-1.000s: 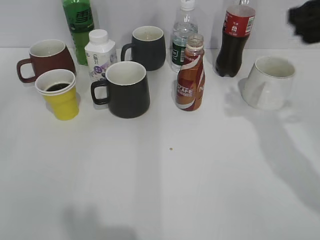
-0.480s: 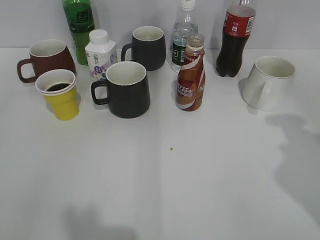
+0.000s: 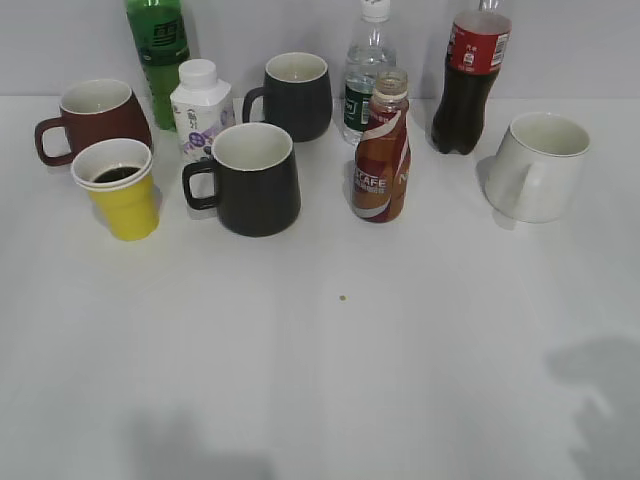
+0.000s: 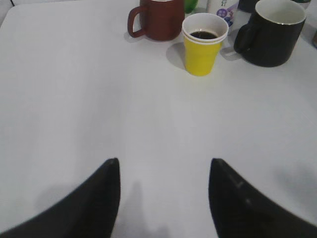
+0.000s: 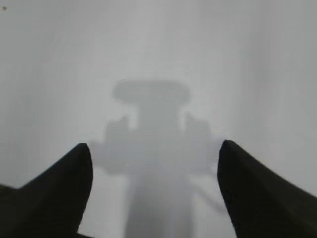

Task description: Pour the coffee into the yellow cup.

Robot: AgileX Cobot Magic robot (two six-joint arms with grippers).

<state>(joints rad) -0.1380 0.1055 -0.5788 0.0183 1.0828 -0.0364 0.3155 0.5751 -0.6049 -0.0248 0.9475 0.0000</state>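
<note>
Both grippers, left [image 4: 163,198] and right [image 5: 154,193], hang spread and empty; we judge coffee [image 3: 381,150] poured, yellow cup [image 3: 118,188] holding dark liquid

A white table [image 3: 320,380] fills most of the exterior view, meeting a plain pale grey wall [image 3: 580,45] behind. Soft, even light casts faint shadows.
</note>
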